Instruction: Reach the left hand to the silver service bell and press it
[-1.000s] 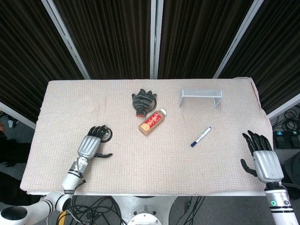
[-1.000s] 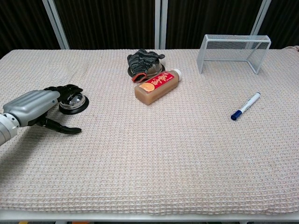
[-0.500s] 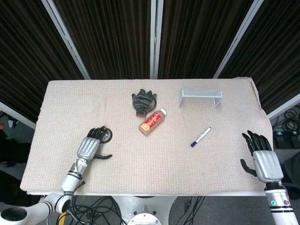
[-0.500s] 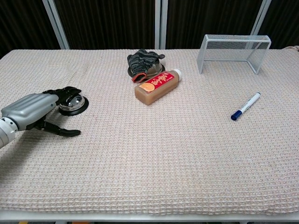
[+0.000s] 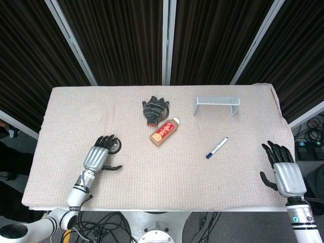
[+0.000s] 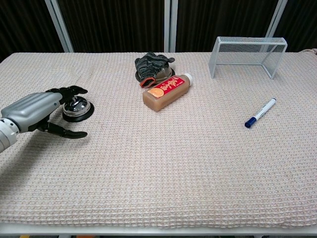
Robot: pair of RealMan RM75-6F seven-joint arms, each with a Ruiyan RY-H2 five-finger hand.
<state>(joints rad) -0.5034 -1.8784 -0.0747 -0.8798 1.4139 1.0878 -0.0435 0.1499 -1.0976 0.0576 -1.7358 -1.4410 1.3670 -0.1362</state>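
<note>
The silver service bell (image 6: 76, 107) sits on its black base at the table's left side, and it shows small in the head view as the bell (image 5: 115, 146). My left hand (image 6: 33, 111) is just left of it, fingers spread and reaching over the dome without touching, thumb low on the cloth. From above, the left hand (image 5: 97, 156) lies below-left of the bell and holds nothing. My right hand (image 5: 283, 171) hangs open at the table's front right corner, far from the bell.
A brown bottle with a red label (image 6: 166, 91) lies mid-table. Behind it a dark glove (image 6: 152, 64) sits on a second silver bell. A white toy goal (image 6: 247, 51) stands at the back right. A blue-capped marker (image 6: 260, 112) lies on the right.
Half a second ago my left hand's fingers lay down on the bell; now they have lifted off and the dome shows beneath them. The right hand has not moved.
</note>
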